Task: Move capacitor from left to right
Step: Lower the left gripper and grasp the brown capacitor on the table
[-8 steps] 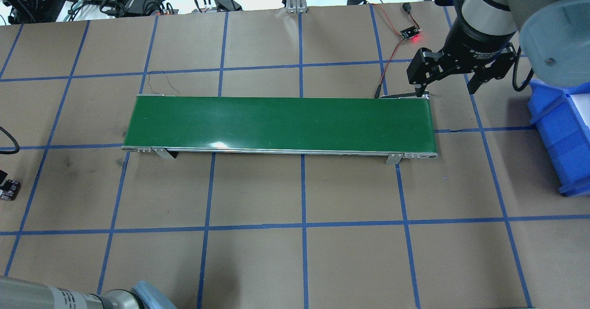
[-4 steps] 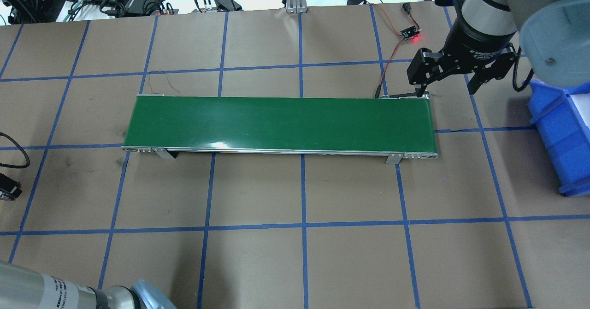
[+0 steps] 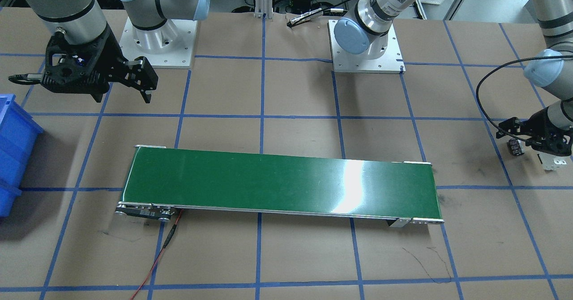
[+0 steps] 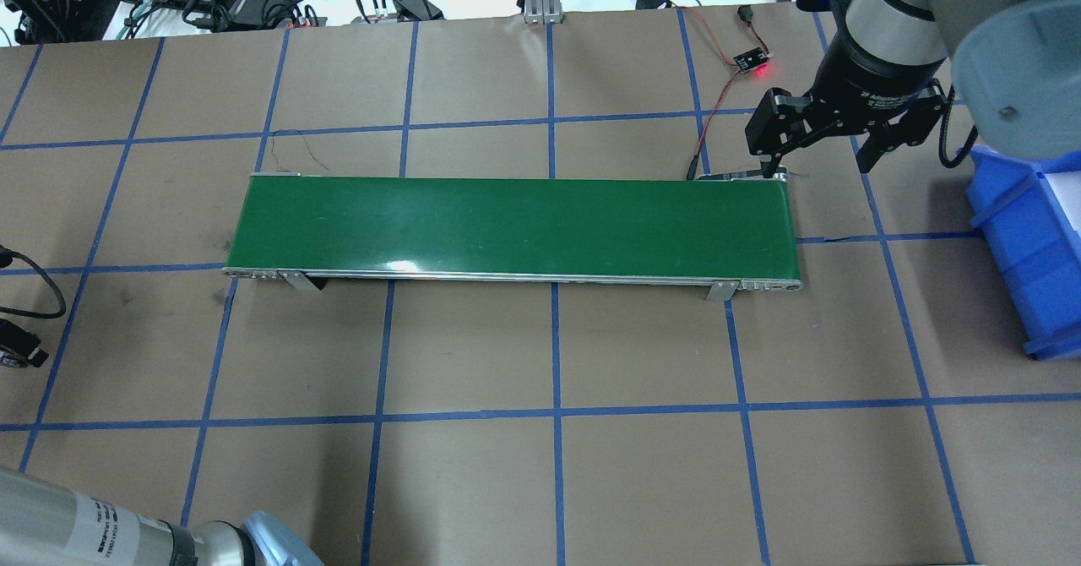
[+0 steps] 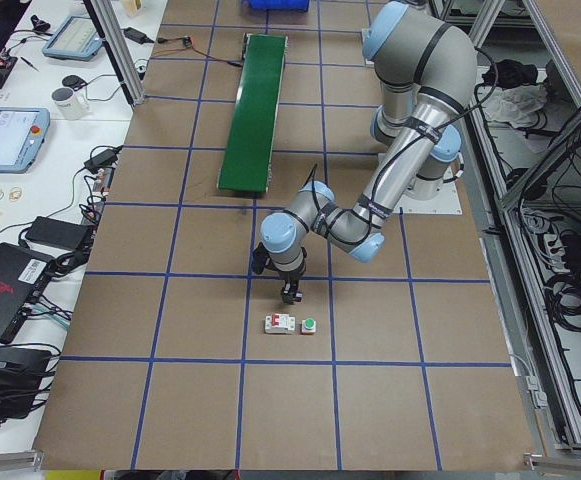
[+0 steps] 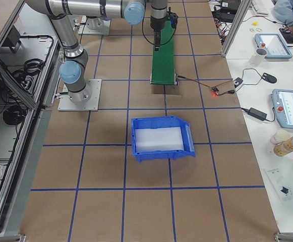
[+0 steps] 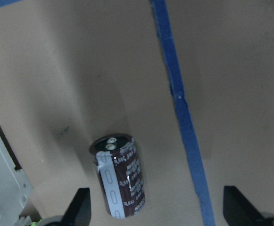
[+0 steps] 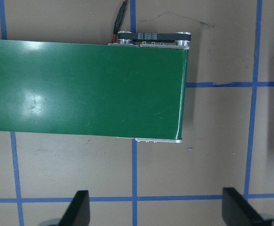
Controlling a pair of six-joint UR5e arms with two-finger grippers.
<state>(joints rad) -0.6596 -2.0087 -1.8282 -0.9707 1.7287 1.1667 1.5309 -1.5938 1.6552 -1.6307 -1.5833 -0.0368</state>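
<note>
Capacitor (image 7: 120, 178) on the brown surface (image 4: 473, 355), off the left end of the green conveyor (image 4: 515, 226), under the left tool (image 7: 158, 209) and near a white breaker (image 3: 554, 162). Long axis roughly top-to-bottom in the left wrist view, leaning slightly; terminal end toward that view's top, pale stripe toward the camera. Cannot tell whether standing or lying. Left tool spread wide, a finger (image 7: 80, 207) on each side of the capacitor, neither touching it; closer to the view-left one. Blue tape line (image 7: 179, 103) just beyond, on the other side. Right tool (image 4: 819, 160) likewise spread apart, hovering by the conveyor's far right corner. Blue bin (image 4: 1026, 236) at the top view's right edge, well apart from the belt end; broad taped paper between them.
</note>
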